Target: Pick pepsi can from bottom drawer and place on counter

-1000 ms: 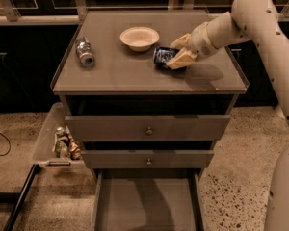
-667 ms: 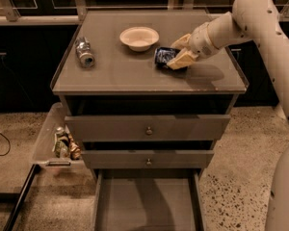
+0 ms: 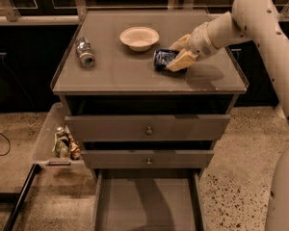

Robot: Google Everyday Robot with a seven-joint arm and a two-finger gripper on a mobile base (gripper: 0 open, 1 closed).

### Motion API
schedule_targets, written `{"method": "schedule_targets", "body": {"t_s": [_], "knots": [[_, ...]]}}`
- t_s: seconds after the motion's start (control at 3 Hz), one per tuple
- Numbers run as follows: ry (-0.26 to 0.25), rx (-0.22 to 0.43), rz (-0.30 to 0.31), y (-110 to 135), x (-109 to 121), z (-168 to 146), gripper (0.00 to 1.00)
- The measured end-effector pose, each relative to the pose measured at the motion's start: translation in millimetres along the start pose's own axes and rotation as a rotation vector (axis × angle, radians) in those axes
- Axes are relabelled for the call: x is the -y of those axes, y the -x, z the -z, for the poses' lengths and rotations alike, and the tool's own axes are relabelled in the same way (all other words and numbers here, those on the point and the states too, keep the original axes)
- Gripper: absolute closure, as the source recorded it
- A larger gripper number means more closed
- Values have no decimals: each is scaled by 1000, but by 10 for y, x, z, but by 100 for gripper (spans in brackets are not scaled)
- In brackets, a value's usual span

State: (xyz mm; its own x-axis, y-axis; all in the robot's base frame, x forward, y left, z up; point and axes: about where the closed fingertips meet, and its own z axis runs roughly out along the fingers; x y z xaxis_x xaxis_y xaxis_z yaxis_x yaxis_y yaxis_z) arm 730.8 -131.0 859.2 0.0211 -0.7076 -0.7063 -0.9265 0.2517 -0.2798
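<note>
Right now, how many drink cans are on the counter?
2. The pepsi can sits right of centre on the counter, between the opening jaws of the gripper; the silver can lies on its side near the left edge. None appear hidden.

Speckled terrazzo floor (image 3: 245, 148) spreads at four and eight o'clock. Dark panels (image 3: 19, 71) under a pale metal rail (image 3: 33, 19) fill ten to twelve. A black cable (image 3: 6, 141) loops at nine. The gripper (image 3: 172, 57) hangs at one o'clock.

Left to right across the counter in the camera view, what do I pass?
The silver can → white bowl → pepsi can, on the right half of the counter, with the pincer opening around it from the right.
</note>
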Motion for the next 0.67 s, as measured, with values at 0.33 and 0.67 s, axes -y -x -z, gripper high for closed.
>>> {"method": "schedule_targets", "body": {"t_s": [0.33, 0.67], "knots": [[0, 0, 0, 0, 0, 0, 11], [0, 0, 0, 0, 0, -1, 0]]}}
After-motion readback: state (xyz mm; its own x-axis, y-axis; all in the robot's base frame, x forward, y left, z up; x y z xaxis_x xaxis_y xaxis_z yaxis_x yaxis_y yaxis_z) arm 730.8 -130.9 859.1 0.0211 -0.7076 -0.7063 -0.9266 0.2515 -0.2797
